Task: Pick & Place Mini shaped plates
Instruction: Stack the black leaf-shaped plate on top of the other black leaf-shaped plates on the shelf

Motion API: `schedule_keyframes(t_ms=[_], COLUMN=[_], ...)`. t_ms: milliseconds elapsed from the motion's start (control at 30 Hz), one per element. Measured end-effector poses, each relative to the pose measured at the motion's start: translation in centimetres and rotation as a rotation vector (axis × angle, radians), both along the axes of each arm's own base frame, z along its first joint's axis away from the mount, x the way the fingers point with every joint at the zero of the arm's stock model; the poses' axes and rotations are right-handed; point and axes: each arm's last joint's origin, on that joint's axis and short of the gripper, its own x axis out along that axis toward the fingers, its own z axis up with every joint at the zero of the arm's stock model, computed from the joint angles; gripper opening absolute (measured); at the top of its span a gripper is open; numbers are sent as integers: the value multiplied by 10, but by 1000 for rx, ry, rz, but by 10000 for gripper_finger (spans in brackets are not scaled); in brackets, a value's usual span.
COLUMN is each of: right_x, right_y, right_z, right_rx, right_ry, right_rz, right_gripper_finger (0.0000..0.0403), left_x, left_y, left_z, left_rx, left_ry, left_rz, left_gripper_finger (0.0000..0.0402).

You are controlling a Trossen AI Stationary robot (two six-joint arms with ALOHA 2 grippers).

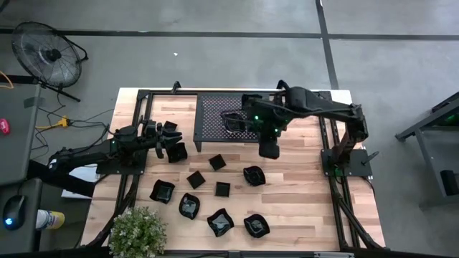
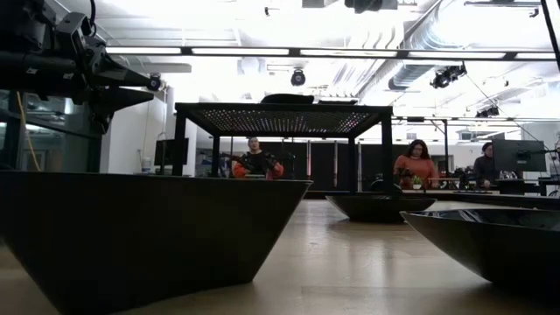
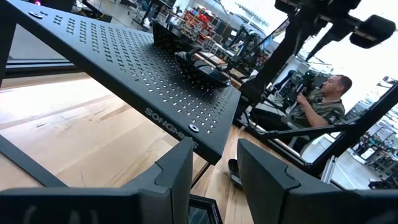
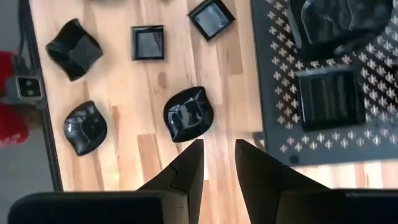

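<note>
Black plates (image 4: 328, 96) sit atop the rack (image 1: 215, 122), so your right gripper (image 4: 218, 163), fingers parted and empty, hangs just beside it over a wavy plate (image 4: 188, 114) on the worktop (image 1: 301, 193). Your left gripper (image 3: 214, 174) waits near the rack, fingers apart, empty.

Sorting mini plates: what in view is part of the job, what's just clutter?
Job:
- mini shaped plates on the table
- plates on the perforated rack
- perforated rack
- left gripper
- right gripper

Clutter:
- potted plant
- floor fan

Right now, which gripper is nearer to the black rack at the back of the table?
The right gripper. It hangs at the front edge of the rack, fingers apart and empty. The left gripper waits off the rack's left front corner, farther away.
</note>
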Motion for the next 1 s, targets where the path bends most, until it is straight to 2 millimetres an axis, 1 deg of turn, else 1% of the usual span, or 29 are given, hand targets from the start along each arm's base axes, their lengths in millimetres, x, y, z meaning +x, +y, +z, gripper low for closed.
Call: schedule_keyframes(t_ms=[167,233,333,433,633,733,833,1000], right_x=[-2,-2,-4,-9,-14,-18,-21,-26], right_y=[23,32,43,54,76,83,88,93], right_z=[1,-4,-17,-34,-70,-87,-107,-143], right_rx=[-11,-18,-19,-18,49,89,123,206], right_ry=[5,24,62,95,13,-13,-9,45], right_rz=[-91,-117,-163,-207,-236,-272,-339,-512], right_gripper_finger=[87,87,87,87,87,87,87,87], left_x=[0,0,0,0,0,0,0,0], left_y=[0,0,0,0,0,0,0,0], left_z=[0,0,0,0,0,0,0,0], left_rx=[0,0,0,0,0,0,0,0], left_ry=[0,0,0,0,0,0,0,0], left_rz=[0,0,0,0,0,0,0,0], left_gripper_finger=[124,124,124,124,124,124,124,124])
